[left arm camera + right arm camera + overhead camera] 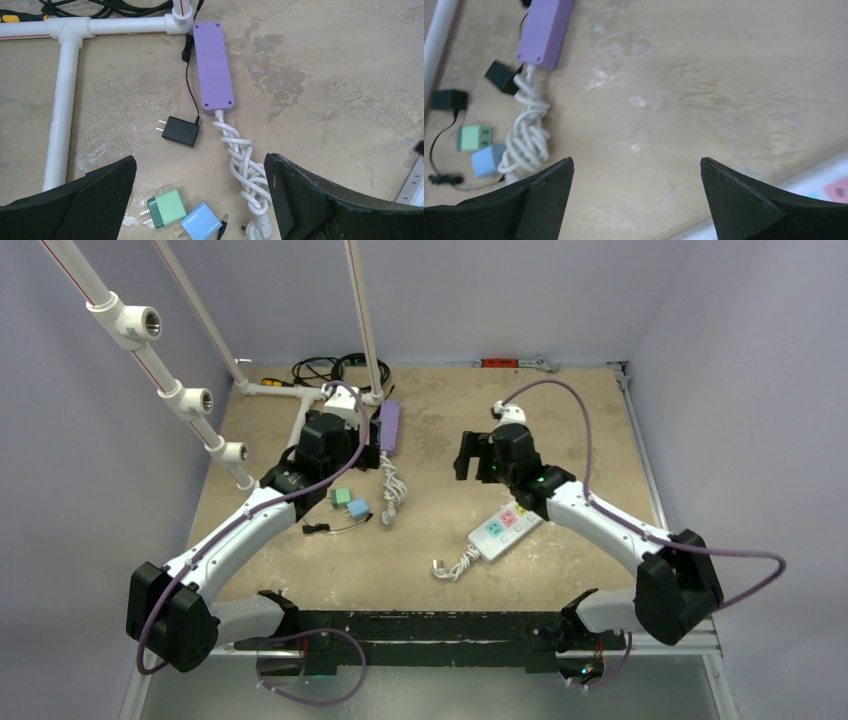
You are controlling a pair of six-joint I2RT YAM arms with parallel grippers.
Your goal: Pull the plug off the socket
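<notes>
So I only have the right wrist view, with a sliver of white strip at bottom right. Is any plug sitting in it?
Observer: From the top camera the socket lies flat by the right arm. The coloured faces that show carry no plug, though the arm hides its far end.
Operator: Where is its cord?
Observer: The white cord is bundled at the socket's near end.
Operator: And on the left?
Observer: The left fingers stand open and empty above a green adapter and a blue adapter.
</notes>
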